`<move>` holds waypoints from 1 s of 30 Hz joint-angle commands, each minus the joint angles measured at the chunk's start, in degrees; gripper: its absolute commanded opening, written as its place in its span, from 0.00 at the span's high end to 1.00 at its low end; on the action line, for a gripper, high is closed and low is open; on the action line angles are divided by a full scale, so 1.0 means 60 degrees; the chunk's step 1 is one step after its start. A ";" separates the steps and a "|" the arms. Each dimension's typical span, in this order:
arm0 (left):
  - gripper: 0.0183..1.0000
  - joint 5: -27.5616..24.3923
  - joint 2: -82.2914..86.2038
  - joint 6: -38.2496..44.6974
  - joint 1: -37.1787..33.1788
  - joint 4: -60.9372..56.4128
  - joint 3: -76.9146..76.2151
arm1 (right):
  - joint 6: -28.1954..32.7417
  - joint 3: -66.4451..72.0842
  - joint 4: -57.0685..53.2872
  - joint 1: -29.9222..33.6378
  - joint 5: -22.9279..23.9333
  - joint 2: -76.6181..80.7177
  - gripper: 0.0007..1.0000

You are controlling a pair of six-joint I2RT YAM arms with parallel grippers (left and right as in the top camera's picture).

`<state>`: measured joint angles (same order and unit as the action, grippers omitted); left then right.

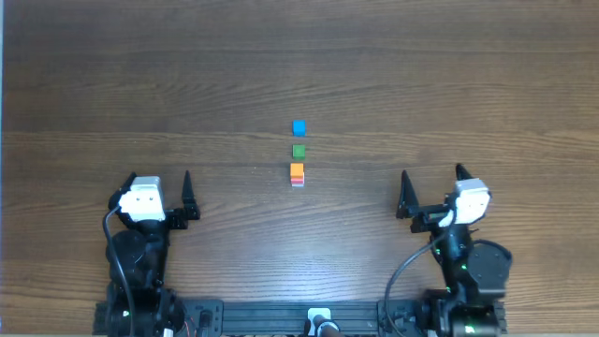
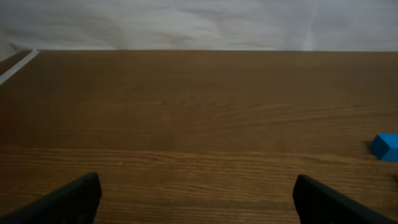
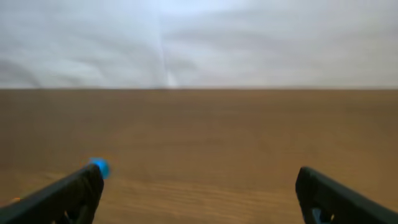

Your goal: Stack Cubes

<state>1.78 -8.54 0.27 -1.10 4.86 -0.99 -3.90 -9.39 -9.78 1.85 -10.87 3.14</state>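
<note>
Evidently the orange cube tops a reddish cube (stack begun); our left end effector and right end effector gape empty, so we'd grasp the green cube next.

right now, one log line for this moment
left gripper open | right gripper open | orange cube atop lower cube | green cube, blue cube unstacked

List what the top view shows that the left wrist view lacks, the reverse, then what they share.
Top view, not left wrist: the green cube, the orange cube topping a short stack, and the right end effector, open. Left wrist, not top: the white backdrop at the far side. Both: the blue cube, the wooden table and the open left end effector.
</note>
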 commanded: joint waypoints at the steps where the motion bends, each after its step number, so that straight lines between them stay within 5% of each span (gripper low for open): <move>1: 0.00 -0.0149 -0.0044 0.0168 -0.0058 -0.0036 0.0058 | 0.0448 -0.3748 -0.1716 0.0051 -0.0474 0.2218 0.01; 7: 0.00 -0.0149 -0.0044 0.0171 -0.0058 -0.0036 0.0058 | 0.0051 -0.8302 -0.4641 -0.0138 -0.0627 0.5778 0.01; 12: 0.00 -0.0149 -0.0044 0.0168 -0.0058 -0.0036 0.0058 | 0.0051 -1.0229 -0.5475 -0.1319 -0.0772 0.7839 0.01; 21: 0.00 -0.0149 0.0506 0.0168 -0.0051 -0.0036 0.0058 | -0.0943 -1.2185 -0.6069 -0.5278 0.2135 1.1329 0.01; 30: 0.00 -0.0153 0.1067 0.0168 -0.0047 -0.0036 0.0058 | -0.2568 -1.3409 -0.6648 -0.6298 0.2226 1.4294 0.01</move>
<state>1.43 -3.49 0.47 -1.10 4.84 -0.95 -14.70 -86.63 -48.75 -34.46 0.38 84.95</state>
